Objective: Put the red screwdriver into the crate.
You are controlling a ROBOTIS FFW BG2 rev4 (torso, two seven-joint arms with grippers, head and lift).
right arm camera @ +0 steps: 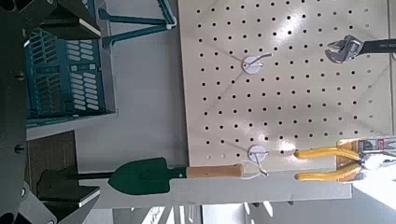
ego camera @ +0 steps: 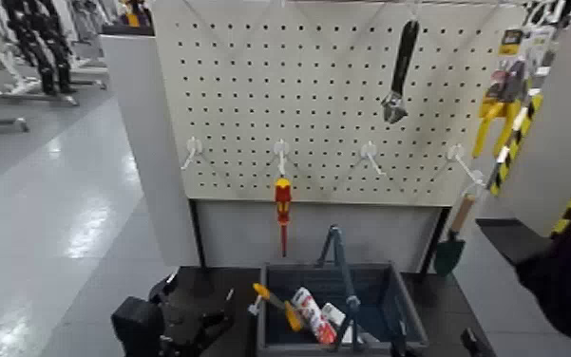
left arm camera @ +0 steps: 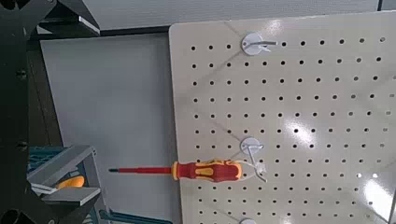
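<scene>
The red screwdriver [ego camera: 282, 203] hangs upright on a hook of the white pegboard [ego camera: 336, 104], shaft pointing down, above the crate. It also shows in the left wrist view [left arm camera: 201, 171]. The crate [ego camera: 398, 306] is a dark blue-grey slotted basket on the dark table, directly below, with one loop handle raised. My left gripper [ego camera: 170, 321] is low at the crate's left, open and empty, far below the screwdriver. My right gripper [ego camera: 469, 344] is low at the crate's right, open and empty.
An orange-yellow handled tool [ego camera: 275, 304] and a red-and-white tube [ego camera: 314, 316] lie in the crate. A wrench [ego camera: 398, 71], yellow pliers [ego camera: 493, 114] and a green trowel [ego camera: 451, 249] hang on the board. A white pillar [ego camera: 146, 142] stands left of it.
</scene>
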